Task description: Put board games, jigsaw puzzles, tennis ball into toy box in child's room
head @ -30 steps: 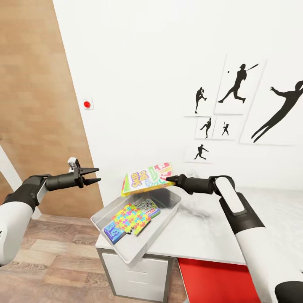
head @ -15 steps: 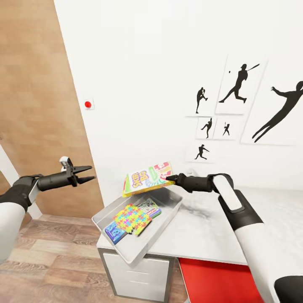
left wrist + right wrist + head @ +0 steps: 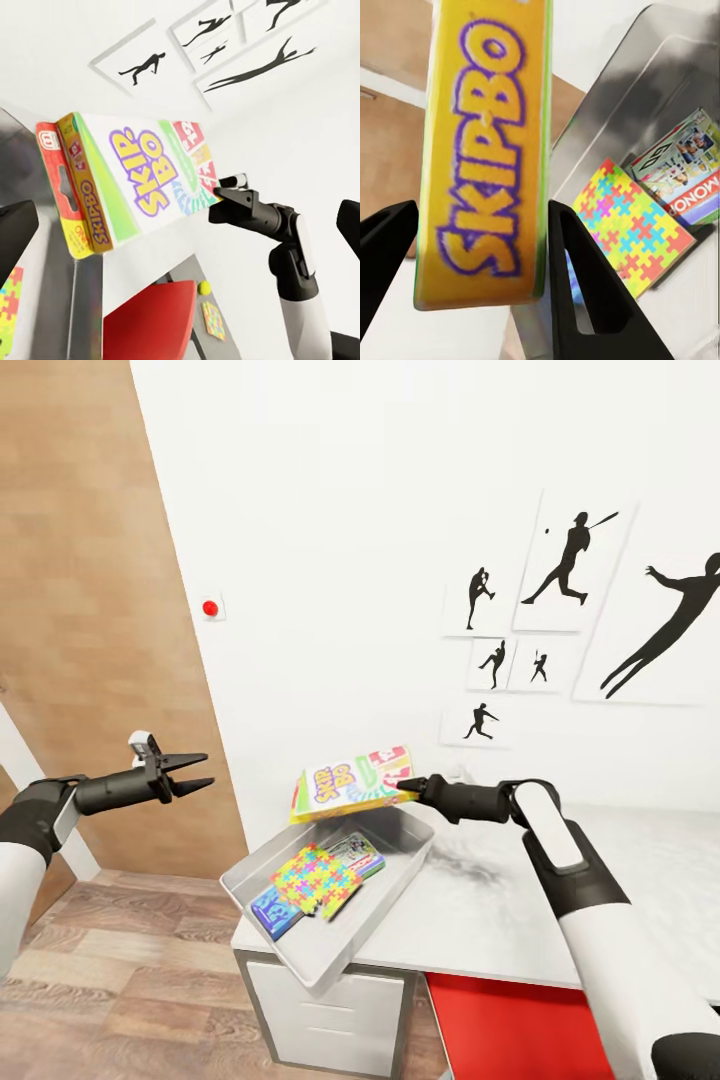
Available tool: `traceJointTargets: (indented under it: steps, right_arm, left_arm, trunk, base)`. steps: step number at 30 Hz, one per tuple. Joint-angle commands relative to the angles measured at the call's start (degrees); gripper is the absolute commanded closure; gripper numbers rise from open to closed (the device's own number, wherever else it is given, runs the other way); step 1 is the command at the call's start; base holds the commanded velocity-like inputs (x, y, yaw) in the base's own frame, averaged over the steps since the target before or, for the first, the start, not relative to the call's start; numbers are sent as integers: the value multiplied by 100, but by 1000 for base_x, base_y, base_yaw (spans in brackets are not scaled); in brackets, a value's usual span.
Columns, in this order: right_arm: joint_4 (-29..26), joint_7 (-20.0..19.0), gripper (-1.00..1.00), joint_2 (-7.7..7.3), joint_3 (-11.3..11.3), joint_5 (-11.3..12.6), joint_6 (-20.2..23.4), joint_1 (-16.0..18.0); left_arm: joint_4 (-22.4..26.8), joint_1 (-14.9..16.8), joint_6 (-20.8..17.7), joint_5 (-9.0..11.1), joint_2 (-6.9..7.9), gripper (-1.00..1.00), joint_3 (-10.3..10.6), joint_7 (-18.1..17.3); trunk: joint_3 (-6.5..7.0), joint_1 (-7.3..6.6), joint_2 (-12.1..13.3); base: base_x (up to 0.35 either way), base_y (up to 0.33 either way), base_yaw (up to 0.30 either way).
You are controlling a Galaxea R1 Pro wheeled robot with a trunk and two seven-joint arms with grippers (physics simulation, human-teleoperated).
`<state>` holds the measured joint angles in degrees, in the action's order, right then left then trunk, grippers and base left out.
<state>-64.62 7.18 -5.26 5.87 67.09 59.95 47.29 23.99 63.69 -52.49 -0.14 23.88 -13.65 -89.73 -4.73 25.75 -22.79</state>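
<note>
Right gripper (image 3: 408, 787) pinches yellow-green "SKIP BO" game box (image 3: 350, 783) over light grey open bin (image 3: 400, 882), already holding multicoloured jigsaw square (image 3: 315, 880) and two boxes; left gripper (image 3: 195, 772) spread, empty; release remains.

Toy box (image 3: 395, 865): smooth grey walls with a soft metallic sheen. Skip-Bo board game (image 3: 352, 782) above it: glossy printed card. Floor (image 3: 130, 980) beside it: matt wood plank.

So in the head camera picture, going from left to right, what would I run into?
Brown wooden door → left gripper → red wall button → SKIP BO board game → right gripper → black sports-silhouette pictures.
</note>
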Motion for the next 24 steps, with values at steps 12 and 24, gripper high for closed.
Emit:
traceJointTargets:
  steps: [12, 24]
  right_arm:
    - [382, 47, 100, -15, 286, 88, 5, 382]
    - [1635, -190, 100, -29, 1643, 106, 5, 1123]
  left_arm:
    - [0, 4, -60, -4, 45, -100, -6, -27]
    - [0, 7, -60, -3, 55, -100, -6, -27]
  trunk:
    - [-13, 4, -13]
    - [-13, 4, -13]
  base:
    - [0, 0, 0]
    - [0, 0, 0]
